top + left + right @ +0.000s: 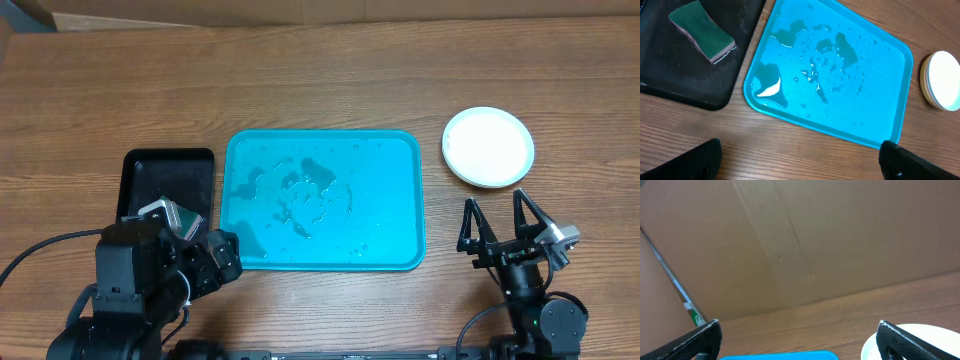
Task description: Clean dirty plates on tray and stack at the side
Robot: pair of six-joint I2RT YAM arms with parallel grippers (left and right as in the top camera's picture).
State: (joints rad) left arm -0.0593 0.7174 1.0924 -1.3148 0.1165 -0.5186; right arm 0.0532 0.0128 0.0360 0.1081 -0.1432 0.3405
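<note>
The turquoise tray (322,200) lies mid-table, holding only puddles and drops of water (827,60). To its right, on the bare wood, the plates (488,147) sit in a neat stack with a clean white one on top; the left wrist view shows the stack's layered rims (941,80). My left gripper (800,165) hovers open over the wood just in front of the tray's near edge, with nothing between its fingers. My right gripper (497,222) stands open and empty just in front of the plate stack (935,335).
A black tray (167,180) lies left of the turquoise one, partly hidden under my left arm, with a green sponge (702,32) on it. A cardboard wall (815,240) stands behind the table's far edge.
</note>
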